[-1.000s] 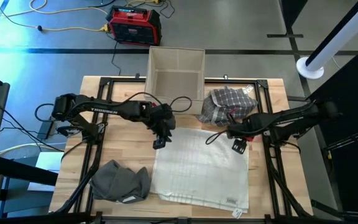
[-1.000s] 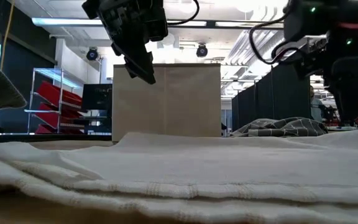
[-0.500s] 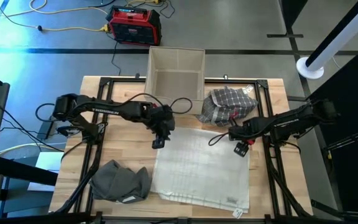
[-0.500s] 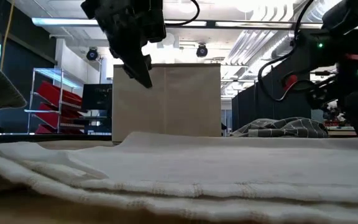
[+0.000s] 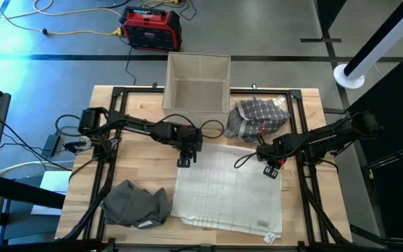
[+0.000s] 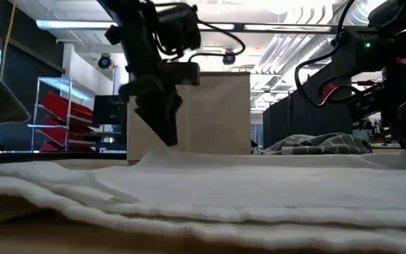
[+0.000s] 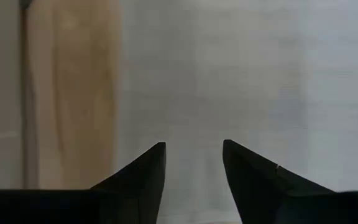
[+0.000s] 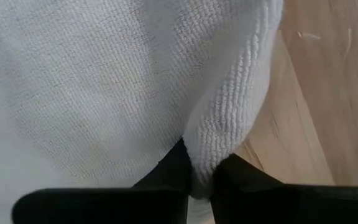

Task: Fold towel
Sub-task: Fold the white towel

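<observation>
the white towel (image 5: 228, 185) lies spread over the middle of the tabletop (image 5: 142, 150), reaching toward six o'clock, and from low down its near edge shows stacked layers, so i'd judge at least one fold is already in it, though it is far from a tidy small bundle. the right claw (image 5: 272, 170) sits at the towel's three o'clock edge, and its wrist view shows the dark fingers (image 8: 166, 174) pressed onto a ridge of the towel's hem, pinching it against bare wood beside. the left claw (image 5: 185, 162) hangs over the towel's corner at about ten o'clock; its fingers (image 7: 143, 175) are spread with cloth showing between them, and from table height its tip looks right down at the cloth, nothing gripped yet as far as i can see. so i reckon one side is caught and the other is about to be, with the next fold not yet begun. a checked cloth (image 5: 256, 117) lies near one o'clock, a grey cloth (image 5: 136, 203) at seven, and a box (image 5: 199, 82) stands at twelve, all untouched.
</observation>
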Robot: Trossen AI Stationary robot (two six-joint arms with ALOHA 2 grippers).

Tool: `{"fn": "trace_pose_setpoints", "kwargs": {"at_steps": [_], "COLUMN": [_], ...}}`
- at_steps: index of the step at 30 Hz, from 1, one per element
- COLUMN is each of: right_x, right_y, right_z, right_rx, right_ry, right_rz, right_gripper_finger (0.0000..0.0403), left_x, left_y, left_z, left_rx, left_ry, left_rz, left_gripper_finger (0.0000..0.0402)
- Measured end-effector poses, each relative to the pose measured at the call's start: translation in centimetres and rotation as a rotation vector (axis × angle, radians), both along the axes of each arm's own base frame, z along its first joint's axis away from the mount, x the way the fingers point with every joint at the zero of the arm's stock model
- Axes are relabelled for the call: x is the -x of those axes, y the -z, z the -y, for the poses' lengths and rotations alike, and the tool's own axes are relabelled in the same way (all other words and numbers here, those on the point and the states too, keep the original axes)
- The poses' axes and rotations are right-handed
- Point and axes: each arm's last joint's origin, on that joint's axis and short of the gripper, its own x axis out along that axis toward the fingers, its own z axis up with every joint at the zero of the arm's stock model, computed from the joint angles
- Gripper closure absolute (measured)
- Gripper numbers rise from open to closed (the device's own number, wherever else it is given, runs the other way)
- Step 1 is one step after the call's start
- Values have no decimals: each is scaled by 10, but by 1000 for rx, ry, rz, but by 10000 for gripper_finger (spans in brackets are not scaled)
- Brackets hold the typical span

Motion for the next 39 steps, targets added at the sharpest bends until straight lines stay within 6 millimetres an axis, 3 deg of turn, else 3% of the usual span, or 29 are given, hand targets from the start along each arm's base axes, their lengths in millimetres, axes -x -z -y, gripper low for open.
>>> {"fn": "trace_pose_setpoints", "kwargs": {"at_steps": [8,19,24,29,33,39], "right_x": [0,0,-3,-6,-4,2], "right_y": [0,-1,-14,-44,-68,-95], "right_z": [0,-1,-2,0,3,8], "right_rx": [-12,-30,-45,14,122,271], "right_ry": [4,4,4,-3,-12,-14], "right_rz": [2,6,44,92,117,136], "right_gripper_finger": [387,387,387,387,387,387], "left_x": [5,-2,1,4,8,16], "left_y": [-7,25,33,40,29,4], "left_z": [-1,-26,-22,-16,-3,7], "left_rx": [-105,-77,0,63,65,-11], "left_ry": [-41,-65,-101,-136,-144,-179], "left_rz": [-13,-84,-144,-204,-194,-217], "left_gripper_finger": [202,202,254,314,389,388]}}
